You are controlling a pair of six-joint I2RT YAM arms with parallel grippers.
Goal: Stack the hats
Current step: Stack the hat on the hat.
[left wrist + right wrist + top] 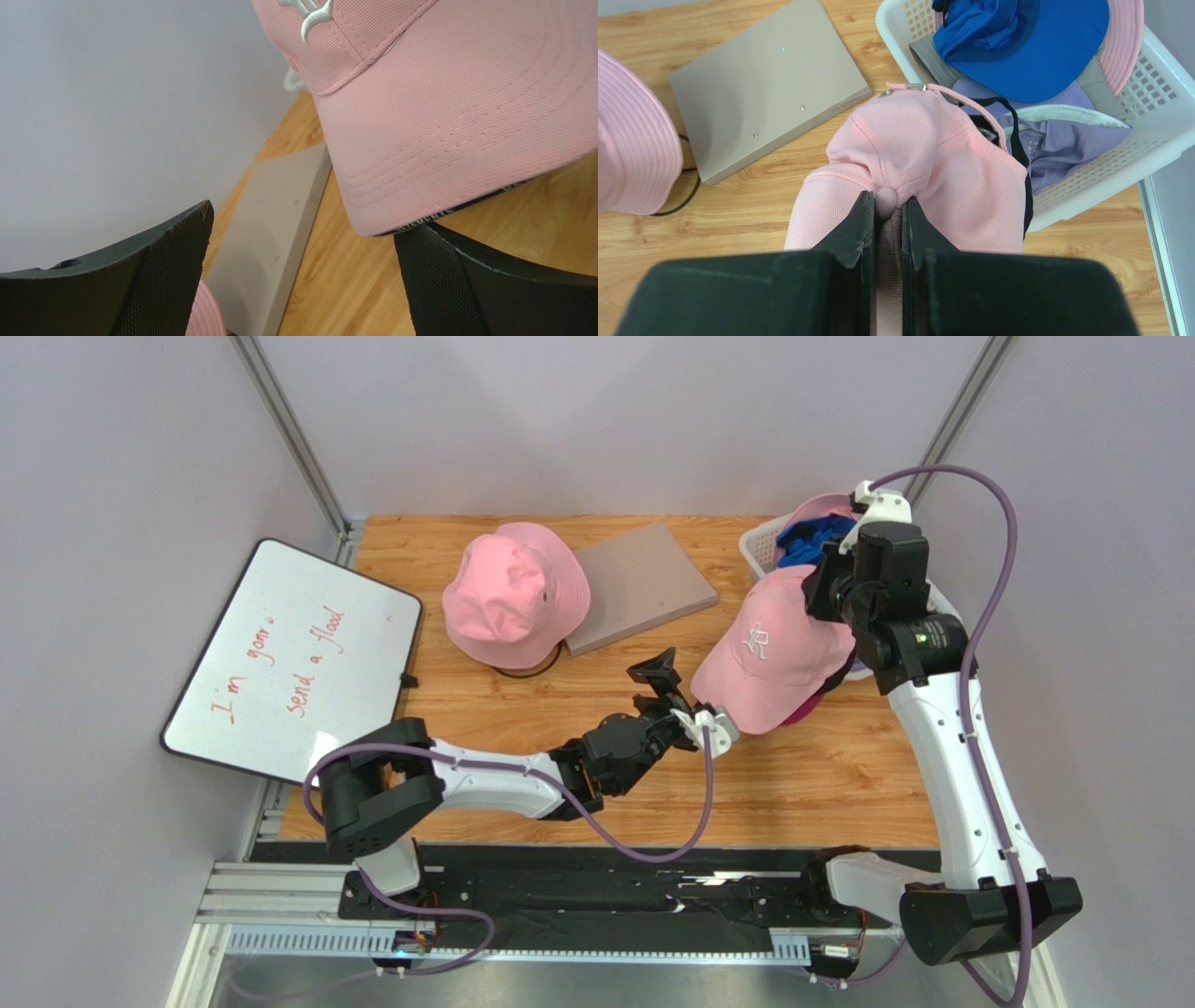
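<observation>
A pink baseball cap (769,653) with a white logo hangs above the table's right side, beside the basket. My right gripper (889,204) is shut on the top of its crown (927,147), pinching the button and fabric. My left gripper (683,697) is open just left of the cap's brim (449,126). Its right finger (484,287) sits under the brim edge, and nothing lies between the fingers. A pink bucket hat (512,595) rests at the table's back left. A blue cap (1032,35), lavender fabric (1053,133) and a pink hat (1127,35) lie in the basket.
The white mesh basket (759,546) stands at the back right corner. A flat grey board (638,585) lies between the bucket hat and the basket. A whiteboard (295,658) with red writing leans off the left edge. A dark wire (682,199) shows under the bucket hat.
</observation>
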